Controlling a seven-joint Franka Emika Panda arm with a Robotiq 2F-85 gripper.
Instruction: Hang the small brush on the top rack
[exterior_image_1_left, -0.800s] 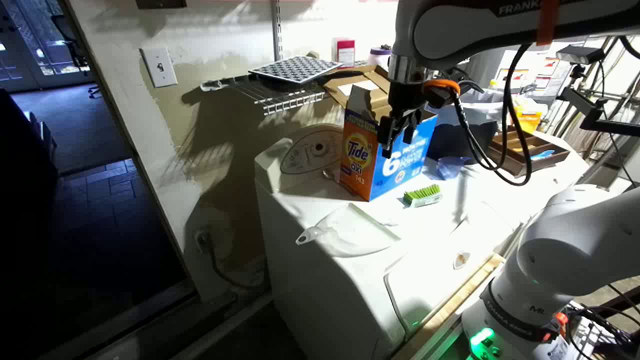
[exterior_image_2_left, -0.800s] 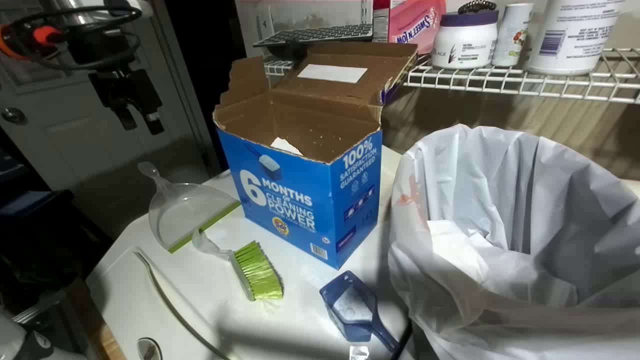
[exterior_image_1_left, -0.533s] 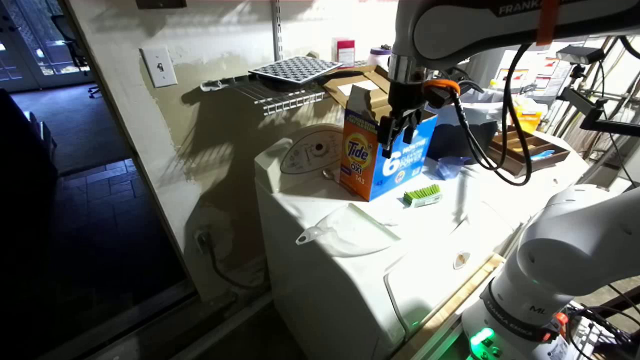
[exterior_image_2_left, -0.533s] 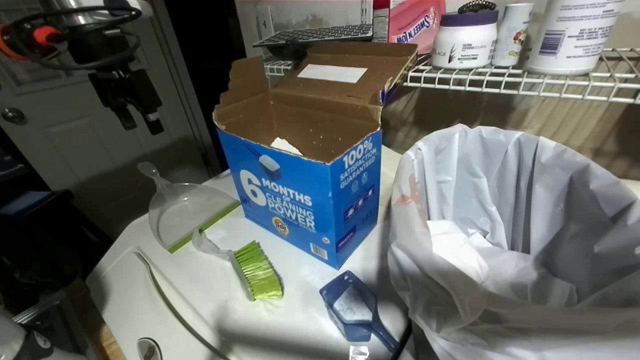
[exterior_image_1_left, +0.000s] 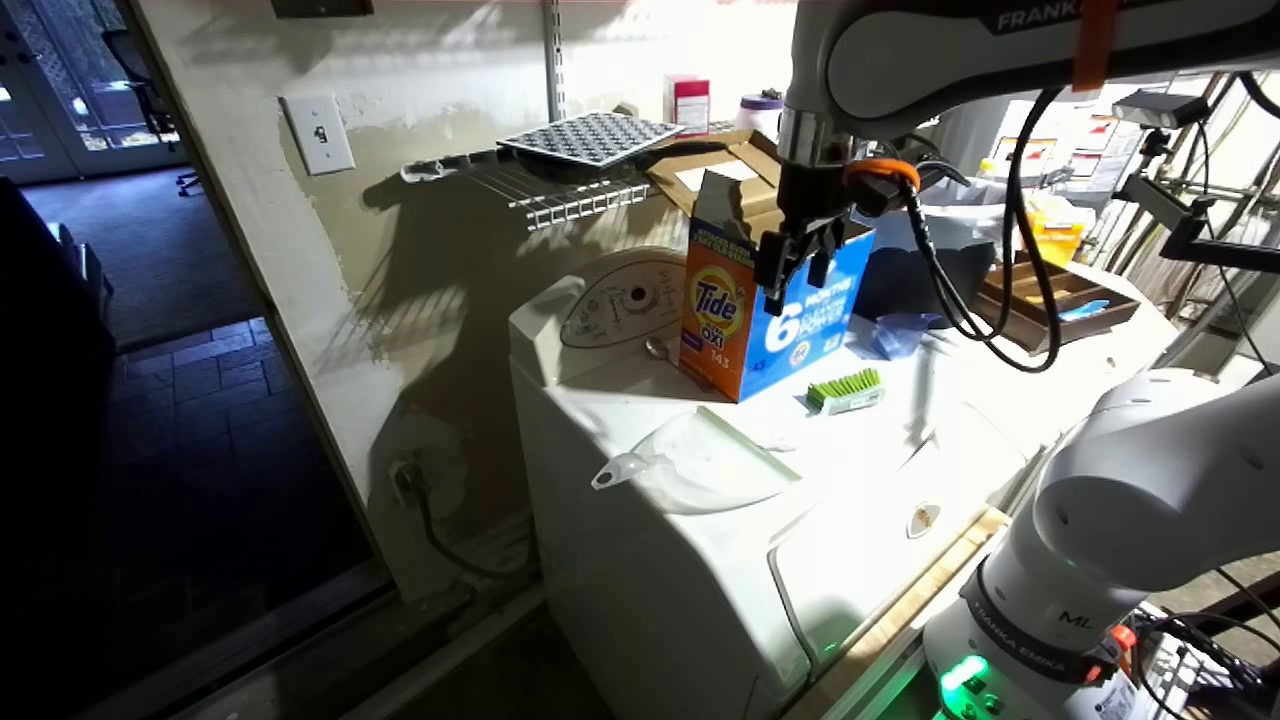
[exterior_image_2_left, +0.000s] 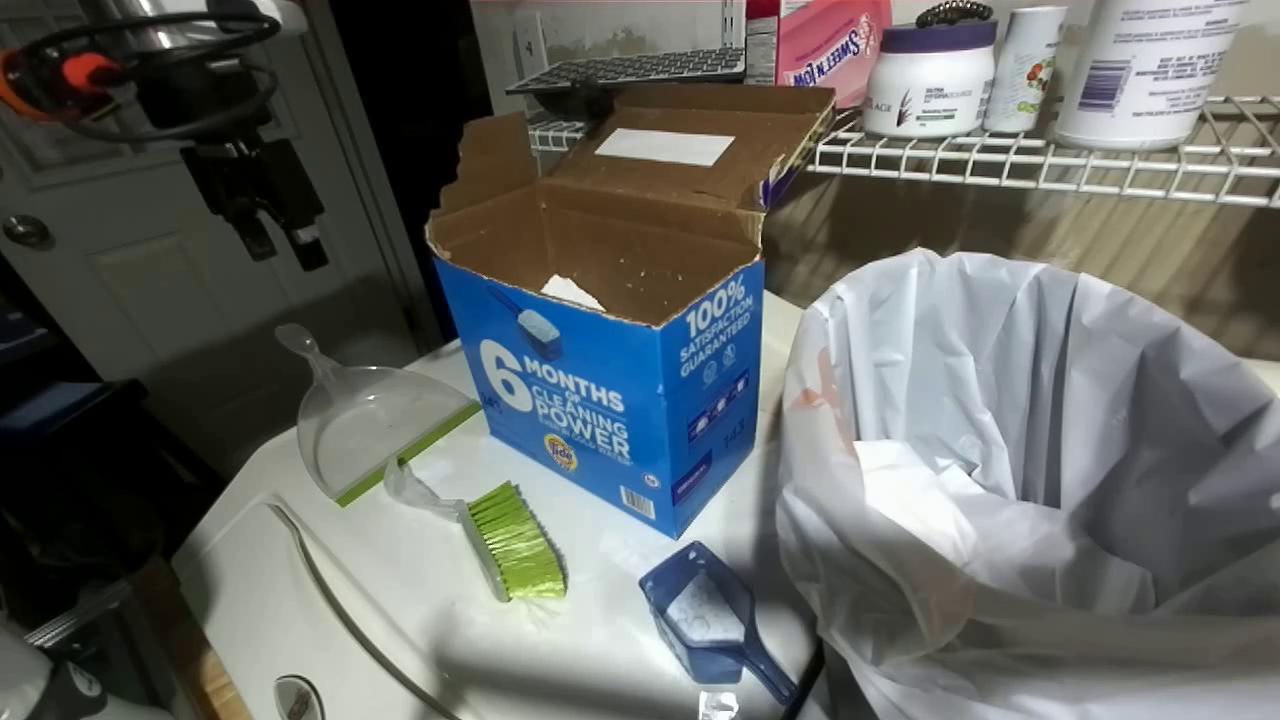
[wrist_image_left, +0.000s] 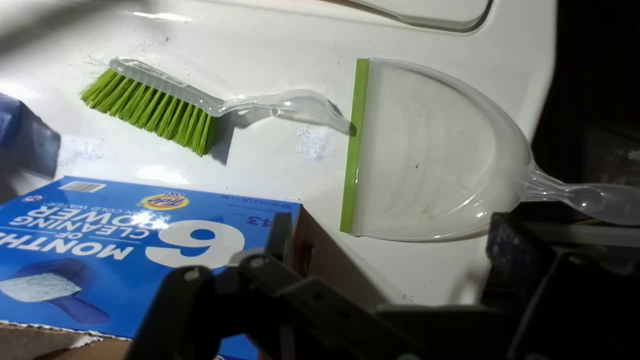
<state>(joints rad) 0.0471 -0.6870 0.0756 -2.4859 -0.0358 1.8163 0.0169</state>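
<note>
At the far left in an exterior view stood a door (exterior_image_2_left: 150, 285) with a round knob. In front of it hung the end effector (exterior_image_2_left: 285, 247), above the level of the worktop (exterior_image_2_left: 400, 570), its two fingers parted; the wrist view also showed a wide gap between them. Next came a see-through dustpan (exterior_image_2_left: 375, 420), lying flat, its green lip facing the small brush (exterior_image_2_left: 487, 537). The brush rested on the white worktop, well apart from the end effector, its clear handle ending at the dustpan's lip; whether the two touched could not be told. Its green bristles were turned toward the detergent box (exterior_image_2_left: 640, 420), which stood upright, flaps open, a white scrap (exterior_image_2_left: 572, 292) inside. A dark-blue scoop (exterior_image_2_left: 690, 652) lay just beside the box's near corner. Behind the box, a patterned board (exterior_image_2_left: 640, 68) lay over the left part of the wire rack (exterior_image_2_left: 1000, 181), which farther along carried a pink carton (exterior_image_2_left: 840, 45), a purple-lidded jar (exterior_image_2_left: 930, 85), a slim white container (exterior_image_2_left: 1022, 70) and a larger white container (exterior_image_2_left: 1155, 70) cut off by the top edge. Farthest right, a pale plastic liner (exterior_image_2_left: 1000, 650) gaped, with a white sheet (exterior_image_2_left: 910, 500) inside it.
</note>
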